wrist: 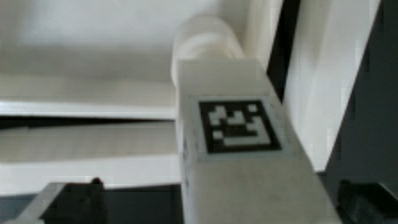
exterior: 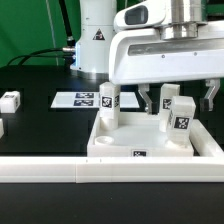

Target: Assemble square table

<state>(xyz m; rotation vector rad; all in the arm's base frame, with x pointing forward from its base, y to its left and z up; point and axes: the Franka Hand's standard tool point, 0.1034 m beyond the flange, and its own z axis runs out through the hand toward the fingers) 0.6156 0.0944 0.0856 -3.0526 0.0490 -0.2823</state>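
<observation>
The square table's white slab (exterior: 150,148) lies in the middle of the table, a tag on its front rim. One tagged leg (exterior: 108,106) stands upright at its corner on the exterior view's left. Another tagged leg (exterior: 181,120) stands upright towards the exterior view's right. My gripper (exterior: 178,98) hangs over this leg, open, a finger on either side. In the wrist view the leg (wrist: 240,120) fills the middle. My gripper (wrist: 222,205) shows a dark finger (wrist: 71,203) well clear of the leg on one side. Nothing is held.
Two loose white legs (exterior: 10,100) (exterior: 1,127) lie on the black table at the exterior view's left. The marker board (exterior: 82,99) lies behind the slab. A long white border wall (exterior: 90,171) runs along the front. The robot's base (exterior: 95,40) stands at the back.
</observation>
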